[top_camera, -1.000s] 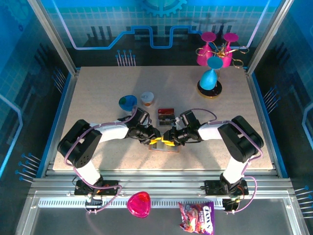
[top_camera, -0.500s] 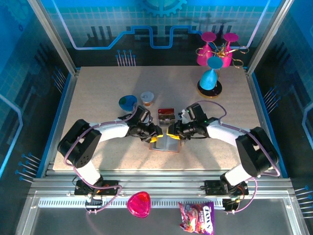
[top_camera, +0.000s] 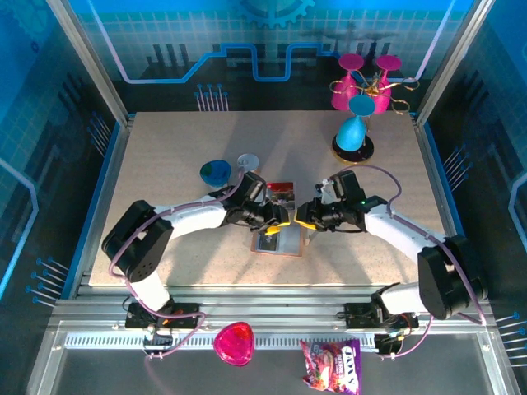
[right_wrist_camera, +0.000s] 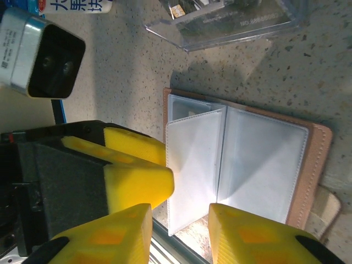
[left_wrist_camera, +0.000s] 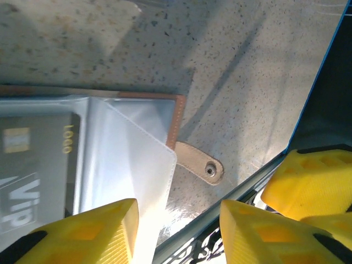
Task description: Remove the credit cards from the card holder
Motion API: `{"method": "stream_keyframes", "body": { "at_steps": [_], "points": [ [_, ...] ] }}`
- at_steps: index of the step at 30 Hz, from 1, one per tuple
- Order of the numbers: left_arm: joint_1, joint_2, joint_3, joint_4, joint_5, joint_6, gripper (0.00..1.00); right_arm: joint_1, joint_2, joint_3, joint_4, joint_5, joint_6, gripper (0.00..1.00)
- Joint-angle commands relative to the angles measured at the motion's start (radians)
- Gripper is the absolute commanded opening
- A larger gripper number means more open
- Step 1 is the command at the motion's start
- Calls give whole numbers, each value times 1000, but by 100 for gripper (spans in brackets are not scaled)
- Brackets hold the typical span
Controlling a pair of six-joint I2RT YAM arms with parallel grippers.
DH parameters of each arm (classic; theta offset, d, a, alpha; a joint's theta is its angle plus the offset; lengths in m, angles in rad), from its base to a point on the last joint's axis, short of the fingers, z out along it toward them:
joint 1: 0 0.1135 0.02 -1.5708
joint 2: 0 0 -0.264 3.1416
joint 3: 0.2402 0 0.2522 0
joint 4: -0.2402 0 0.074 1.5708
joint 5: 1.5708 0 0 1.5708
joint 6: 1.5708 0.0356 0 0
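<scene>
holder (top_camera: 288,244) open on bench (top_camera: 165,164), left claw (left_wrist_camera: 177,213) and right claw (right_wrist_camera: 180,217) both parted, empty, over its far edge, sleeved grey card (left_wrist_camera: 38,159) nearer left claw.

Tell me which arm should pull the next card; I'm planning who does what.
Left, probably. The left tool hangs open right beside the grey VIP card sleeved in the card holder. The right tool sits over clear sleeves that look empty.
</scene>
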Motion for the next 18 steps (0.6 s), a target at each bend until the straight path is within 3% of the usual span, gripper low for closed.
{"method": "stream_keyframes", "body": {
  "at_steps": [1,18],
  "points": [
    [-21,45,28,-5,32,-8,45,-24,-32,-20,-44,15,-22,33],
    [-32,84,27,51,49,-36,57,-27,-31,-34,-26,-10,-10,33]
  ]
}}
